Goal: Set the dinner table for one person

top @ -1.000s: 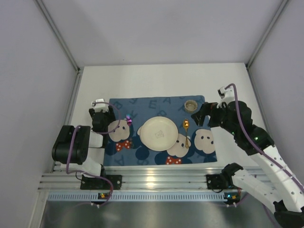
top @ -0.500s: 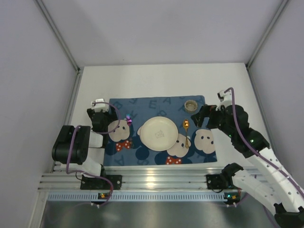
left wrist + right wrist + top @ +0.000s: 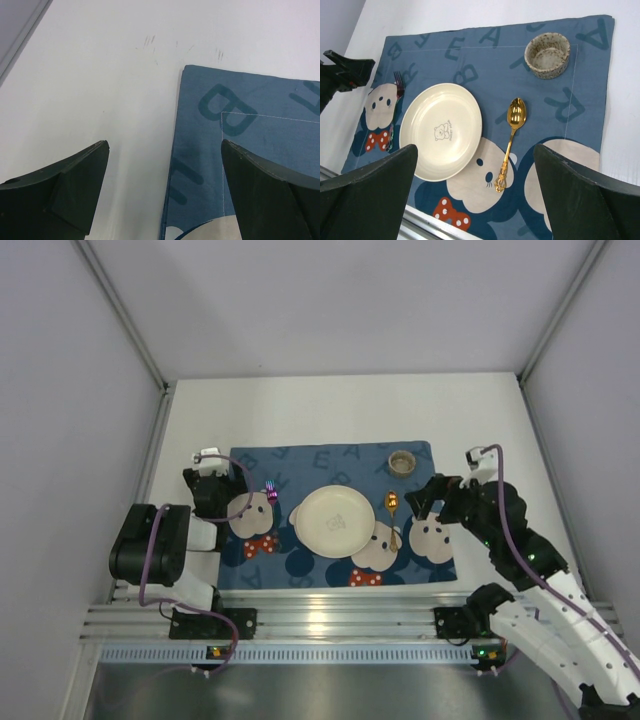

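Observation:
On the white dinner table (image 3: 330, 405) lies a blue cartoon placemat (image 3: 300, 462). A cream plate (image 3: 333, 521) sits at its middle, with a gold spoon (image 3: 393, 517) to its right, a purple fork (image 3: 270, 492) to its left and a small speckled bowl (image 3: 402, 461) at the far right corner. My left gripper (image 3: 213, 480) hovers open over the placemat's left edge (image 3: 175, 165), nothing between its fingers (image 3: 75, 180). My right gripper (image 3: 425, 498) is open above the mat, right of the spoon (image 3: 510, 137), and looks down on the plate (image 3: 441, 131) and bowl (image 3: 547, 55).
Grey enclosure walls (image 3: 80, 390) close in the table on the left, the right and the far side. An aluminium rail (image 3: 330, 620) with the arm bases runs along the near edge. Bare white tabletop (image 3: 90, 90) lies left of the placemat.
My left gripper has opened wider and stays in place. My right arm has come down a little, still right of the spoon.

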{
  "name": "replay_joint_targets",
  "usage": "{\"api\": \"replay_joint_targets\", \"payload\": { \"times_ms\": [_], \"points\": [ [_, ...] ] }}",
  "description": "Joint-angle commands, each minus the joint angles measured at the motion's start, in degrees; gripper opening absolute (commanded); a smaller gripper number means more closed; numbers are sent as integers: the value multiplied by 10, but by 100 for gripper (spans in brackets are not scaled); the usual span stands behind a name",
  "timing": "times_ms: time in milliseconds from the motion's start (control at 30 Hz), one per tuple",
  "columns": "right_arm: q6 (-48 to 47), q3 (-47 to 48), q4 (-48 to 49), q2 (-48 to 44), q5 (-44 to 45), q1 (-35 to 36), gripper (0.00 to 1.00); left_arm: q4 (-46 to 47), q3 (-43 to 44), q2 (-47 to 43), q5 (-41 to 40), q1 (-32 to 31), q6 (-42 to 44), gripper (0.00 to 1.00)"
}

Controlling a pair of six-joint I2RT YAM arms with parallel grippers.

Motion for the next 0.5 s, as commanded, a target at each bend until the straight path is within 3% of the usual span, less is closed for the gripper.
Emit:
{"api": "replay_joint_targets", "payload": {
  "times_ms": [0, 367, 467],
  "points": [
    [3, 2, 48, 16, 5, 8, 100, 50, -2, -3, 9, 2, -2, 99],
    [-5, -9, 41, -28, -9, 8, 98, 50, -2, -3, 9, 2, -2, 99],
    [-11, 4, 28, -29, 44, 8, 100, 50, -2, -1, 9, 2, -2, 99]
  ]
}}
